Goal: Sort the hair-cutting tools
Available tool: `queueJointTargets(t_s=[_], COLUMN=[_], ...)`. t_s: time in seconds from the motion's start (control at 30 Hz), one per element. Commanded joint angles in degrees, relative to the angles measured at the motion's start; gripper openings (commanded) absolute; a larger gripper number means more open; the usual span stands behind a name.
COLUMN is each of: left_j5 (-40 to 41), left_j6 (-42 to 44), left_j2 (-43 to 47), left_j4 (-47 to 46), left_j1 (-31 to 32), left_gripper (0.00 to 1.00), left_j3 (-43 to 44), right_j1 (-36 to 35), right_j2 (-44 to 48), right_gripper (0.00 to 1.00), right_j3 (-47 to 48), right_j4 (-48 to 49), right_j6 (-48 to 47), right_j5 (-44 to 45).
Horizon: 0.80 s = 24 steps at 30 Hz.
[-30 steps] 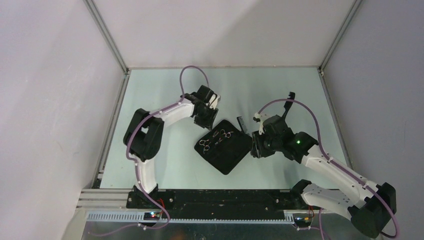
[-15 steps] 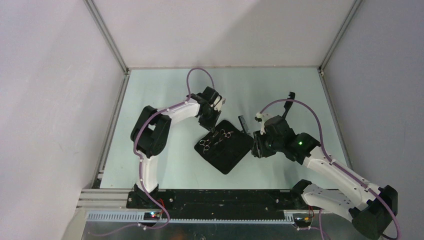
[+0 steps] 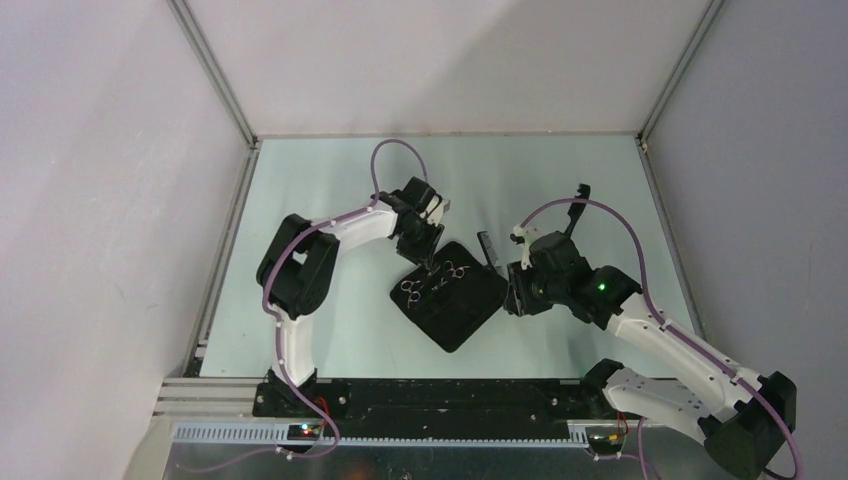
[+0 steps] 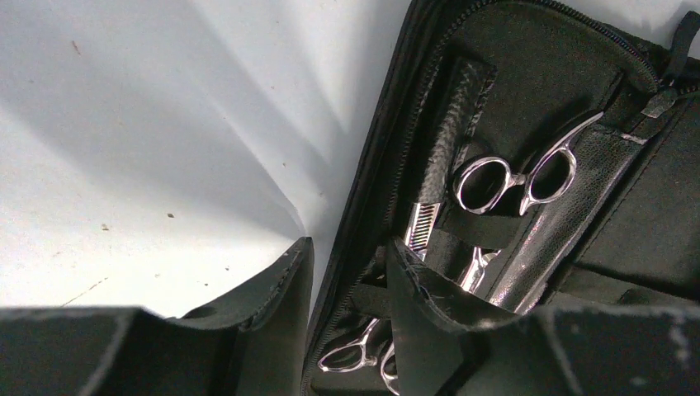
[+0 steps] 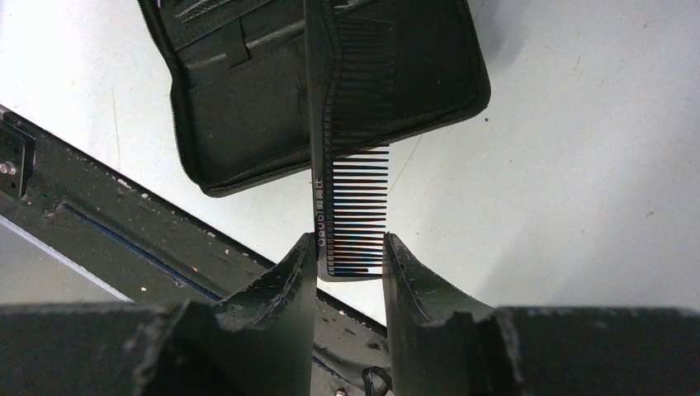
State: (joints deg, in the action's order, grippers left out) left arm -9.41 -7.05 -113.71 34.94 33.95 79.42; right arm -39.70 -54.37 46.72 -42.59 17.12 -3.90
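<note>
An open black zip case (image 3: 455, 310) lies mid-table with two silver scissors strapped inside, one (image 3: 409, 291) at its left and one (image 3: 456, 270) further back. The left wrist view shows ring handles (image 4: 516, 175), a toothed blade (image 4: 423, 223) and the other pair's rings (image 4: 357, 355). My left gripper (image 4: 347, 268) is open and straddles the case's zip edge (image 4: 371, 206), one finger on the table, one inside. My right gripper (image 5: 348, 252) is shut on the end of a black comb (image 5: 351, 198), which hangs over the case (image 5: 248, 107); the comb (image 3: 487, 248) sits just right of the case.
A black base rail (image 3: 430, 395) runs along the table's near edge and shows under the right gripper (image 5: 124, 223). Grey walls with metal frame posts (image 3: 215, 75) enclose the pale table (image 3: 330, 190) on three sides.
My left gripper has moved down slightly at the case's far-left edge. The right arm and the comb have stayed still.
</note>
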Motion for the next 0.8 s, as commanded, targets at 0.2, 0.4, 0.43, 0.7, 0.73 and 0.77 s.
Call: queueJointTargets(t_s=[0.2, 0.4, 0.43, 0.7, 0.73, 0.77], left_j5=[-0.42, 2.26, 3.23, 8.13, 8.68, 9.95], left_j6=[-1.08, -2.67, -3.13, -17.87, -19.30, -21.99], left_j2=[0.13, 0.30, 1.40, 15.86, 18.52, 19.84], left_j4=[0.77, 1.09, 1.01, -5.25, -5.52, -5.68], left_j1=[0.85, 0.84, 0.80, -0.55, -0.59, -0.57], left_gripper=[0.38, 0.17, 0.13, 0.00, 0.00, 0.00], left_j3=[1.12, 0.13, -0.44, -14.88, -17.14, -19.59], right_j1=[-0.31, -0.39, -0.47, -3.37, -4.46, -5.06], right_j2=[0.76, 0.16, 0.04, -2.93, -4.14, -4.55], right_gripper=[0.00, 0.00, 0.00, 0.00, 0.00, 0.00], right_j3=[0.57, 0.65, 0.69, 3.20, 3.38, 3.97], right_j4=[0.69, 1.00, 1.01, -1.10, -1.49, -2.07], right_j6=[0.39, 0.32, 0.34, -0.60, -0.56, -0.30], right_j5=[-0.23, -0.99, -1.13, -1.67, -1.65, -1.42])
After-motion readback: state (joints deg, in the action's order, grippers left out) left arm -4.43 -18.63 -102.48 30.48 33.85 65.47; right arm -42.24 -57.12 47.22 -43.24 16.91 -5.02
